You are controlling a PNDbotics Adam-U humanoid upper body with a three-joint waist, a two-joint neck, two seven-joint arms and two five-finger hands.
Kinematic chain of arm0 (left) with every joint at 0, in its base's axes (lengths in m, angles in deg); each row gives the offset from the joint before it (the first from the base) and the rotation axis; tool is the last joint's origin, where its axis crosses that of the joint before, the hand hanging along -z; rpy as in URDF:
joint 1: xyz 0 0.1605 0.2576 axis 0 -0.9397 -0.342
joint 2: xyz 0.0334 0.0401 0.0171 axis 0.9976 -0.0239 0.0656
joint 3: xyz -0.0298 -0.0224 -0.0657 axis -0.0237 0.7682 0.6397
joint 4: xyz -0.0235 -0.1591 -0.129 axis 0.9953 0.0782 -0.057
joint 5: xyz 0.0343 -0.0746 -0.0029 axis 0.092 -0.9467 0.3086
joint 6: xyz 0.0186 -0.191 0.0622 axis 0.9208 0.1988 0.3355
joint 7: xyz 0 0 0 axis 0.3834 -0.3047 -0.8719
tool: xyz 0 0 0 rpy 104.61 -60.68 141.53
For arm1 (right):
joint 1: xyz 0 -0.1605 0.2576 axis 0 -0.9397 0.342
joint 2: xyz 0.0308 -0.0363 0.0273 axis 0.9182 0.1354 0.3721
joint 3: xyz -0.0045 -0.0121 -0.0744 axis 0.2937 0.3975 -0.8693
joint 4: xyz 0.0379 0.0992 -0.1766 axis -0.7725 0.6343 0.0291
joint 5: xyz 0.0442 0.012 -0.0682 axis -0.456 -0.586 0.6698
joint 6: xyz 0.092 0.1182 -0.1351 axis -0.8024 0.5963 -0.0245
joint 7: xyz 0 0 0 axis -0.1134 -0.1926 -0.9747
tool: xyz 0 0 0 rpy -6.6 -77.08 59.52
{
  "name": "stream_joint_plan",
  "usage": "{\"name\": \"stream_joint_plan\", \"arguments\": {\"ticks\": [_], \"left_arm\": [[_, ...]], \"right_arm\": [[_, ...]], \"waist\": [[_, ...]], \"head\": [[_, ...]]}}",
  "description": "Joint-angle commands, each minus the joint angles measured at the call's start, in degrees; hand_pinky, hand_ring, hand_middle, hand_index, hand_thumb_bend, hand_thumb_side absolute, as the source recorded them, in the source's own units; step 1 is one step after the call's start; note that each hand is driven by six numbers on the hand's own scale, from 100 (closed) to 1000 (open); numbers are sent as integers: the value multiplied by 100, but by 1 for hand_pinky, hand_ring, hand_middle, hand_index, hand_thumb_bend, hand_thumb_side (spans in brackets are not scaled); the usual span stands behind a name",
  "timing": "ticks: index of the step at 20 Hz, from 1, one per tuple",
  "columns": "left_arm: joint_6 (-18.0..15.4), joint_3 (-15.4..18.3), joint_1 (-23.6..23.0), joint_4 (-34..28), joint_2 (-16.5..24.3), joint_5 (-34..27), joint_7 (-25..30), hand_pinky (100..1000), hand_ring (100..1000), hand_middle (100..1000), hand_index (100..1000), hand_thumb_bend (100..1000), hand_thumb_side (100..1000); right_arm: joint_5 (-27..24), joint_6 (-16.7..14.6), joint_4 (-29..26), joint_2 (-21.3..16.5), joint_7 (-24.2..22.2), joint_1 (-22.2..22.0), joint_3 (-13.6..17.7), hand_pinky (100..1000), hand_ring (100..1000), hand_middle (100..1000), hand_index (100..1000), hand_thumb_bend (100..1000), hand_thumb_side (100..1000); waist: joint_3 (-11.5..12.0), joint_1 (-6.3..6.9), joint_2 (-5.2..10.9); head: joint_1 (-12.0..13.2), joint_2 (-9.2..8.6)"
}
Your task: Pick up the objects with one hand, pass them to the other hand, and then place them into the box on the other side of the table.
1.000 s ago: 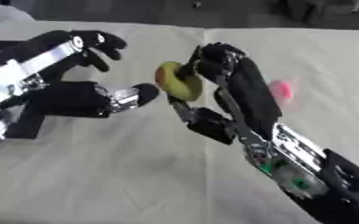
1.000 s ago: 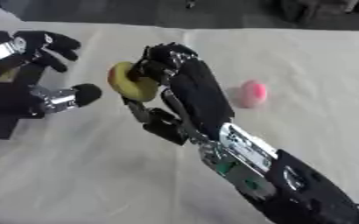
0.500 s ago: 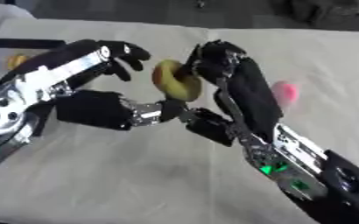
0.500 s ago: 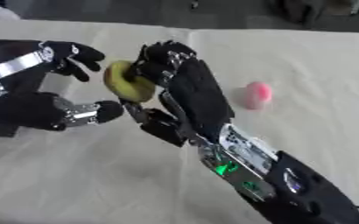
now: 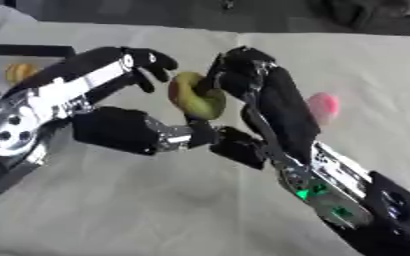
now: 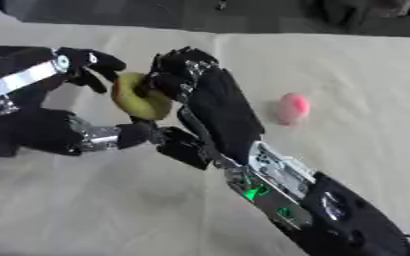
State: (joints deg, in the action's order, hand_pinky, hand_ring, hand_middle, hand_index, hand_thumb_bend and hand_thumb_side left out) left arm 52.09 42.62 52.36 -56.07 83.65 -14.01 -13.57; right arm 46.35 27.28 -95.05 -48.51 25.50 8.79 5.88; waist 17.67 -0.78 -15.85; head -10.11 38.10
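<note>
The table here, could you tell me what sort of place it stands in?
Probably a lab or test bench: a table under plain cloth, with a pink ball and a yellow-orange object on it, and two robot hands passing a yellow-green fruit.

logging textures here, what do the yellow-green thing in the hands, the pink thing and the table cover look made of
Yellow-green object, held by the right hand: matte, smooth skin with a brownish patch, probably plastic or foam toy fruit. Pink object: soft-looking and matte, possibly foam or rubber; too blurred to be sure. Table cover: pale, dull, faintly creased, seemingly cloth.
</note>
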Motion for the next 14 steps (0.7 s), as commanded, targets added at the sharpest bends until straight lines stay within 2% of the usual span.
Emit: {"name": "stream_joint_plan", "arguments": {"ticks": [1,4,11,14], "left_arm": [[232,19,96,-67,-10,156,56,925,798,791,919,614,590],[293,29,66,-67,-48,216,16,923,795,787,917,566,617],[301,6,-2,-67,-95,194,115,916,790,763,876,536,605],[301,-68,-18,-67,-92,212,326,921,801,768,863,551,596]], "right_arm": [[40,-186,-119,4,7,103,7,627,526,424,522,100,100],[32,-311,-119,16,9,120,-6,630,526,424,522,100,100],[5,-539,-119,-133,259,-76,8,626,525,423,521,100,100],[7,-578,-119,-155,341,-105,12,623,525,424,521,100,100]], "waist": [[-8,16,119],[-15,12,110],[-22,-9,82],[-27,-12,80]], "head": [[27,-71],[28,-79],[31,-77],[47,-70]]}}
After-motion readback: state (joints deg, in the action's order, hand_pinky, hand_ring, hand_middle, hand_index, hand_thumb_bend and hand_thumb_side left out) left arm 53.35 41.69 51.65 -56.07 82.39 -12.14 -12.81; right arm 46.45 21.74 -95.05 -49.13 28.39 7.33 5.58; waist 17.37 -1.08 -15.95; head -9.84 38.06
